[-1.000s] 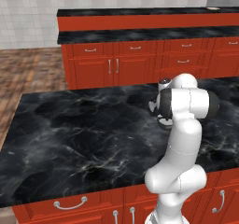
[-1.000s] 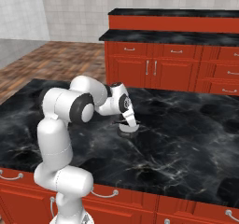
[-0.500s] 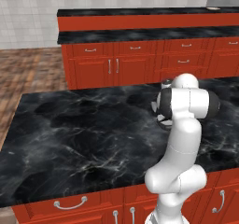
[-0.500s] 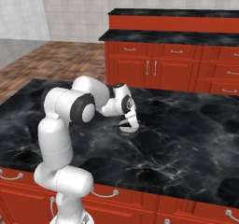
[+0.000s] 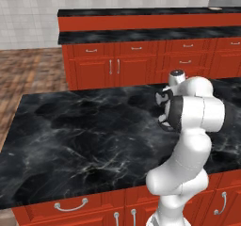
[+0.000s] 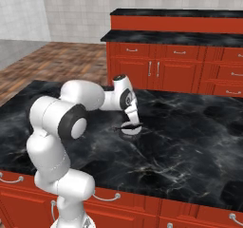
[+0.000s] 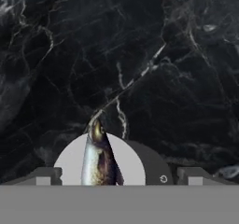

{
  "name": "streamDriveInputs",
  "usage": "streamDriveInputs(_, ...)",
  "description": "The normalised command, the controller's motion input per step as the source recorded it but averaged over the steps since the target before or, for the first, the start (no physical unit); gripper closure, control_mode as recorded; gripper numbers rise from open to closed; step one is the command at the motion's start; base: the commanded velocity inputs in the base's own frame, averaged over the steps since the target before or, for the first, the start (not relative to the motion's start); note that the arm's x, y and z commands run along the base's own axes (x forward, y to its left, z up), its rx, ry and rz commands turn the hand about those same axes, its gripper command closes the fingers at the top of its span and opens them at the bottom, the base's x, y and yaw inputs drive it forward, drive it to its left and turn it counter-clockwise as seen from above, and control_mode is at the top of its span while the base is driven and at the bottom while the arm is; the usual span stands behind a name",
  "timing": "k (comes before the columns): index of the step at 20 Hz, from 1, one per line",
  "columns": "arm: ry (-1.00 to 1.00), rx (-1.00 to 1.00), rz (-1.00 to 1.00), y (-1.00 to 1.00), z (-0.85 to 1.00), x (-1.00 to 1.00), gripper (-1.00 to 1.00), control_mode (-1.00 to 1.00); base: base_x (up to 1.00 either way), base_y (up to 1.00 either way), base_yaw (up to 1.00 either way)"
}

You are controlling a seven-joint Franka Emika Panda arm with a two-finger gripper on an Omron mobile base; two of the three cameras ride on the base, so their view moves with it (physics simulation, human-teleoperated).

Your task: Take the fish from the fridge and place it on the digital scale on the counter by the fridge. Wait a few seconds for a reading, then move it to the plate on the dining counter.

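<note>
The near surface (image 5: 84, 140) is a wide black marble top with thin white veins, set over red cabinet fronts with curved silver handles (image 5: 70, 206). In the right base view the same top (image 6: 190, 146) runs out to the right, and the veining is brightest just ahead of the arm.

Behind it, across a strip of brown wood-plank floor (image 5: 28, 69), stands a second run of red cabinets (image 5: 136, 67) with handled doors and drawers, topped in black marble, with a raised red and black ledge (image 5: 141, 18) above it. The far wall (image 6: 76, 8) is pale grey tile.

The white arm reaches forward and bends down over the middle of the near surface. Its end effector (image 6: 130, 125) hangs just over a small round digital scale (image 6: 130, 129) that sits on the marble.

In the hand view the fish (image 7: 98, 157) lies on the scale's pale round pan (image 7: 67, 164), its head at the pan's edge and pointing out over the marble. The two fingers (image 7: 46, 175) stand well apart, one on each side of the scale, and neither touches the fish.
</note>
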Motion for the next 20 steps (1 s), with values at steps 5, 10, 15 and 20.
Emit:
streamDriveInputs(5, 0.03, 0.08, 0.02, 0.23, 0.71, -0.7, -1.0, -1.0, 0.0, 0.0, 0.0)
streamDriveInputs(10, 0.03, 0.02, 0.04, 0.38, 0.26, -0.71, -1.0, -1.0, 0.0, 0.0, 0.0)
streamDriveInputs(15, -0.02, 0.0, 0.03, 0.42, 0.01, -0.54, -1.0, -1.0, 0.0, 0.0, 0.0)
streamDriveInputs(20, -0.09, 0.0, 0.01, 0.21, 0.0, -0.18, -1.0, -1.0, 0.0, 0.0, 0.0)
